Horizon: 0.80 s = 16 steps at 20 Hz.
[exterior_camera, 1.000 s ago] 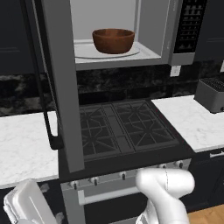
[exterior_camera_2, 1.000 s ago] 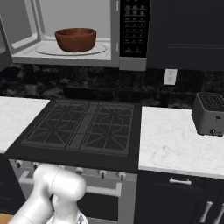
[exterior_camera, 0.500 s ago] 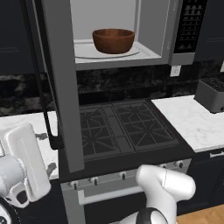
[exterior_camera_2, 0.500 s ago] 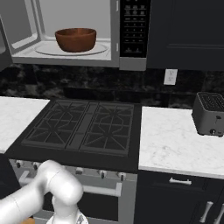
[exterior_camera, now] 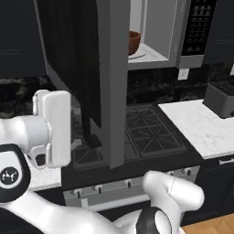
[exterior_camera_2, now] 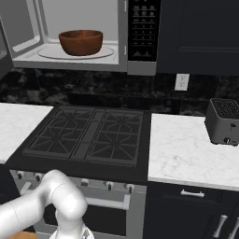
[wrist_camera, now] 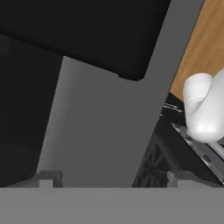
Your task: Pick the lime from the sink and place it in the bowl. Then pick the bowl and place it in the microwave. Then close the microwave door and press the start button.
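Note:
The reddish-brown bowl [exterior_camera_2: 80, 42] sits on the white turntable inside the open microwave [exterior_camera_2: 70, 58]. In the left base view only its right side shows past the microwave door [exterior_camera: 112, 82], which stands partly swung in and edge-on. The white hand of my arm [exterior_camera: 52, 128] is left of the door's outer face at stove height. In the hand view my gripper [wrist_camera: 113, 179] is open, its fingertips [wrist_camera: 48, 177] wide apart and close against the door's grey frame [wrist_camera: 100, 131] and dark glass. Whether they touch it I cannot tell. The lime and the sink are out of view.
The black keypad panel [exterior_camera_2: 142, 28] is at the microwave's right. A gas stove [exterior_camera_2: 88, 135] lies below, with white marble counter [exterior_camera_2: 182, 149] on both sides. A dark toaster [exterior_camera_2: 224, 121] stands on the right counter. My arm's elbow [exterior_camera_2: 60, 205] is low in front of the oven.
My hand has risen from the lower left to the outer side of the door. The door has swung right toward the microwave and now hides most of the bowl in the left base view.

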Available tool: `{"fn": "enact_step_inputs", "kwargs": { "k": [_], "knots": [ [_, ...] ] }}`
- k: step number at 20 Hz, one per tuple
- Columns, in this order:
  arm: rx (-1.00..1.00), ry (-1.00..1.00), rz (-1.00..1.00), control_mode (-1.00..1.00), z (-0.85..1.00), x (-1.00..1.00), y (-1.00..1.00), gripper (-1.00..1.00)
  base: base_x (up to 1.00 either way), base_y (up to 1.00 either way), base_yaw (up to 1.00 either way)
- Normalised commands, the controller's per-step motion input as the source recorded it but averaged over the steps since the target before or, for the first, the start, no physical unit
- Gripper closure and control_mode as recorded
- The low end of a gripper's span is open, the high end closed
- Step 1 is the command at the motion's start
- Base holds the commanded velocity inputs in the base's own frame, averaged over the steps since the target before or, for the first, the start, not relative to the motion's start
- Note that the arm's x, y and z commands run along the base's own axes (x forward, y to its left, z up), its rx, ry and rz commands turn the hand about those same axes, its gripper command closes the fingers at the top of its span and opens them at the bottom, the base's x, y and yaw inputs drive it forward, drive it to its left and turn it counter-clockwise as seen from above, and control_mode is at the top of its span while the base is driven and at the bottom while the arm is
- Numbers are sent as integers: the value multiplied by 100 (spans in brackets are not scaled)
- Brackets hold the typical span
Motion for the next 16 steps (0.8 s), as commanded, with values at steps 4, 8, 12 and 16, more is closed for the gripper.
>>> {"fn": "enact_step_inputs", "kwargs": {
  "k": [4, 8, 12, 16],
  "knots": [
    [12, -17, -8, -100, 20, 16, -100, -100, 0, 0, 0],
    [12, -11, -1, -100, 3, 51, -100, -100, 0, 0, 0],
    [10, -6, 5, -100, 0, 86, -100, -100, 0, 0, 0],
    [12, -4, 18, -100, 0, 100, -100, -100, 0, 0, 0]
  ]
}}
